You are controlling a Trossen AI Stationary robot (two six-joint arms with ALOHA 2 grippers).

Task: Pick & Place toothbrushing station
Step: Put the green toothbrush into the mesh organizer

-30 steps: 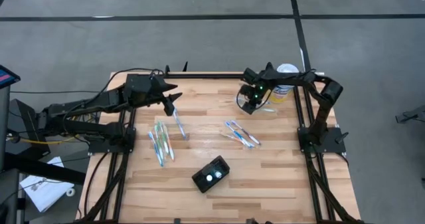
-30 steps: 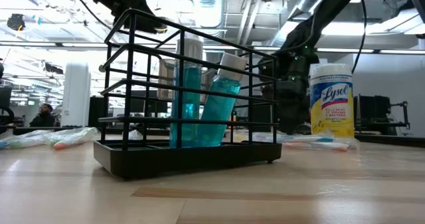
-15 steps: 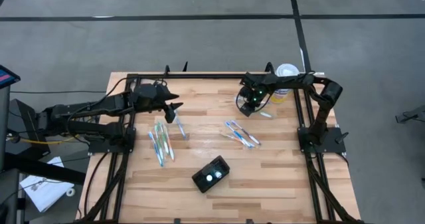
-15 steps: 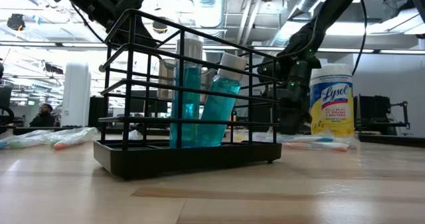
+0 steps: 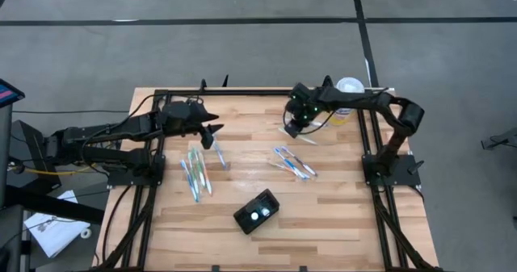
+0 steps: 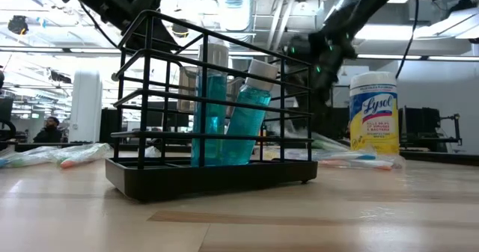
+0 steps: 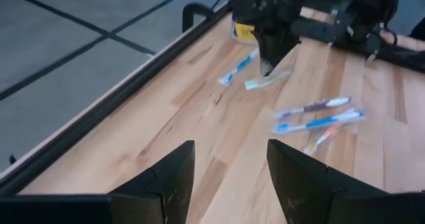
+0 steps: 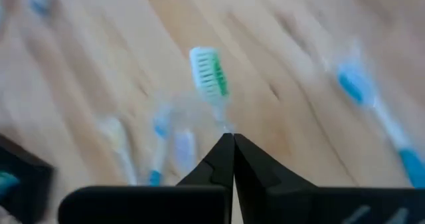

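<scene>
The toothbrushing station (image 5: 257, 211) is a black wire holder with two blue bottles, standing near the table's front edge; it fills the low view (image 6: 209, 117). My right gripper (image 5: 292, 127) hangs at the far right, next to the wipes canister, shut on a green-bristled toothbrush (image 8: 210, 74). The left wrist view shows the brush as a pale strip (image 7: 267, 82) below that gripper. My left gripper (image 5: 212, 133) hovers open over the far left, holding nothing (image 7: 229, 177). My right gripper pinches the toothbrush between its two fingertips, just behind the head at the neck (image 8: 224, 123). The fingers slant down from above. The green-bristled head (image 8: 208, 70) sticks out past the fingertips. The brush appears lifted off the wood.
A white-and-yellow wipes canister (image 5: 347, 101) stands at the far right corner (image 6: 373, 114). Loose toothbrushes lie in a group at the left (image 5: 196, 171) and another right of centre (image 5: 292, 163). One more lies by the far edge (image 7: 238, 66). A black rail (image 7: 133, 84) borders the table.
My right gripper has risen and swung a little toward the table's left, carrying a toothbrush up off the wood by the canister. My left gripper sank slightly at first, then held still.
</scene>
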